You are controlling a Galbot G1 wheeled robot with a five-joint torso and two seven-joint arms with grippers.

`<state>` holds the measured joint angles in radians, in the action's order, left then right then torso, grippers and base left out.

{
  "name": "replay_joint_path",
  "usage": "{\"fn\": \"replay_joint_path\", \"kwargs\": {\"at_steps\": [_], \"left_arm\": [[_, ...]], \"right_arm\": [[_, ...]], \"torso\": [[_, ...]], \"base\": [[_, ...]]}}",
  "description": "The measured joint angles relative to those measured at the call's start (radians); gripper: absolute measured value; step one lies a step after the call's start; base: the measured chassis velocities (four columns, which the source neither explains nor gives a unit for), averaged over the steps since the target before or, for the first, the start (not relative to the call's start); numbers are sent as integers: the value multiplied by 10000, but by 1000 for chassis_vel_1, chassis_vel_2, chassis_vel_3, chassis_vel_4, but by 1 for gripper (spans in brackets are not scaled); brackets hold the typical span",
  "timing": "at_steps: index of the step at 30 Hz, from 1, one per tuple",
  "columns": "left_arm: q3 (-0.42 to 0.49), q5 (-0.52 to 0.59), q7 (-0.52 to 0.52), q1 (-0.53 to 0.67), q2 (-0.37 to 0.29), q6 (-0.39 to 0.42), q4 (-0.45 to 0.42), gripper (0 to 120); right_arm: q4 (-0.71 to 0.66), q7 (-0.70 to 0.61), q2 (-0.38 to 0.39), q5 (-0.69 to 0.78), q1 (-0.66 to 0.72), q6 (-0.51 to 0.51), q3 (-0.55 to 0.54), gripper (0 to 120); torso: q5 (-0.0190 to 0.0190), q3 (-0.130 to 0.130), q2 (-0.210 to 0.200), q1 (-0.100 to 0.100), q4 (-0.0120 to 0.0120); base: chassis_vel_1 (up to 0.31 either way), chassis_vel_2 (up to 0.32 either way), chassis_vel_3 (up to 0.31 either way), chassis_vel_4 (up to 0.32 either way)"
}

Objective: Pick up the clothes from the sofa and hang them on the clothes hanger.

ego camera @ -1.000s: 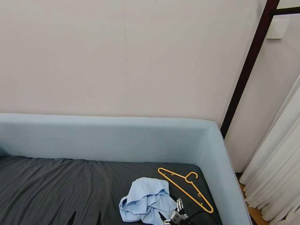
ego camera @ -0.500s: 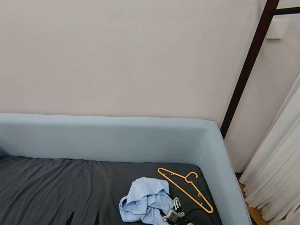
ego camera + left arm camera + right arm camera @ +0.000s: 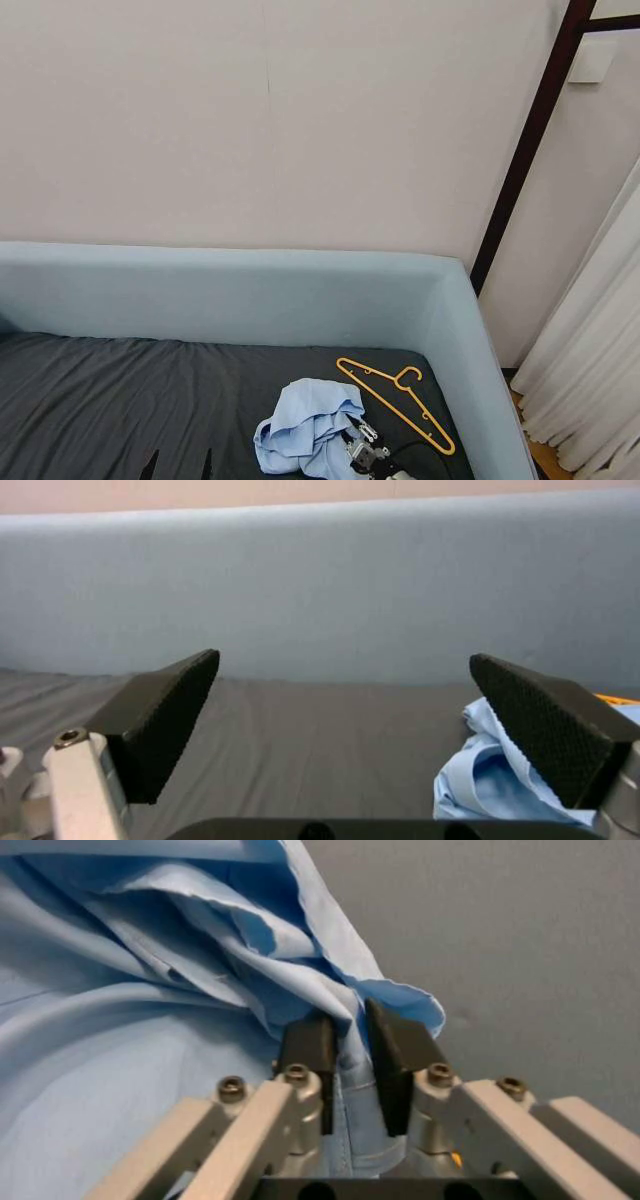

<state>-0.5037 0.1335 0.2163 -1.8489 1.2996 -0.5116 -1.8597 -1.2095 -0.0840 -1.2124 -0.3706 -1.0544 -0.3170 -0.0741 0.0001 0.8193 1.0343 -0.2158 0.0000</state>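
right gripper (image 3: 350,1031): jaws clamped on a raised fold of the blue shirt (image 3: 150,1087), probably for a clean lift.
left gripper (image 3: 342,662): jaws wide apart, hovering left of the shirt.
blue shirt: crumpled, near right on the sofa (image 3: 230,290) seat; no clear axis.
orange hanger (image 3: 395,395): flat just right of it, running far-left to near-right, hook pointing right.

looks like a room in a home: a pale blue upholstered sofa (image 3: 230,295) with a dark grey seat (image 3: 120,400) against a plain wall (image 3: 300,120), white curtains (image 3: 590,380) beside it, a blue garment (image 3: 310,425) and orange hanger (image 3: 400,395) on it.
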Motion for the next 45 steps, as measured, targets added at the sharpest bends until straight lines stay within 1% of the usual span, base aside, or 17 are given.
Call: {"fn": "replay_joint_path", "kwargs": {"at_steps": [2,3,5,10,12,13,18,20,22,30,31,35,37,39,40,42,45], "left_arm": [[3,-1,12,-1,10,-13,30,99],[4,-1,17,-2,13,-19,30,99],[4,-1,20,-1,15,-23,31,99],[25,-6,28,-1,22,-39,29,99],[43,-17,24,-2,22,-50,13,99],[43,-17,24,-2,22,-50,13,99],[42,-38,14,-106,2,-149,-26,99],[41,-42,7,-120,-8,-163,-29,99],[38,-67,-11,-153,-55,-193,-33,99],[149,-232,-80,-249,-130,-251,-9,98],[215,-271,-92,-260,-141,-253,42,98],[443,-229,-103,-176,-198,-191,244,98],[684,62,-96,16,-229,45,438,98],[940,633,-33,315,-254,477,663,98],[940,633,-33,315,-254,477,663,98],[1118,1030,11,561,-263,751,851,98],[1428,1806,79,1040,-289,1259,1116,98]], "right_arm": [[-8,0,56,-31,-4,-60,-66,2],[-32,1,77,-31,-9,-77,-79,0],[-56,0,89,-26,-12,-87,-86,0],[-704,-25,302,485,167,117,-396,0],[-1091,-74,426,1008,395,430,-622,0],[-1091,-74,426,1008,395,430,-622,0],[-2104,-287,677,2180,1096,1275,-1031,0],[-2217,-334,691,2278,1235,1386,-1057,0],[-2449,-485,702,2562,1682,1724,-1109,0],[-2788,-820,779,3261,2915,2525,-1189,0],[-2784,-890,800,3448,3232,2699,-1189,0],[-2611,-911,887,3659,3634,2772,-1206,0],[-2479,-910,951,3686,3696,2766,-1210,0],[-2336,-907,1006,3692,3687,2704,-1152,0],[-2336,-907,1006,3692,3687,2704,-1152,0],[-2189,-906,1026,3683,3667,2645,-1085,0],[-1842,-915,1030,3562,3656,2577,-887,0]], "torso": [[0,0,0,0,0],[0,0,0,0,0],[0,0,0,0,-1],[0,0,0,0,-1],[1,0,0,0,0],[1,0,0,0,0],[0,1,0,0,0],[1,0,0,0,-1],[0,0,0,0,0],[0,1,0,0,0],[0,0,0,0,0],[1,0,0,0,2],[0,0,0,0,0],[1,0,0,0,-1],[1,0,0,0,-1],[0,0,0,0,-1],[1,0,-1,-1,-1]], "base": [[0,0,0,0],[0,0,0,0],[0,0,0,0],[0,0,0,0],[0,0,0,0],[0,0,0,0],[0,0,0,0],[0,0,0,0],[0,0,0,0],[0,0,0,0],[0,0,0,0],[0,0,0,0],[0,0,0,0],[0,0,0,0],[0,0,0,0],[0,0,0,0],[0,0,0,0]]}}
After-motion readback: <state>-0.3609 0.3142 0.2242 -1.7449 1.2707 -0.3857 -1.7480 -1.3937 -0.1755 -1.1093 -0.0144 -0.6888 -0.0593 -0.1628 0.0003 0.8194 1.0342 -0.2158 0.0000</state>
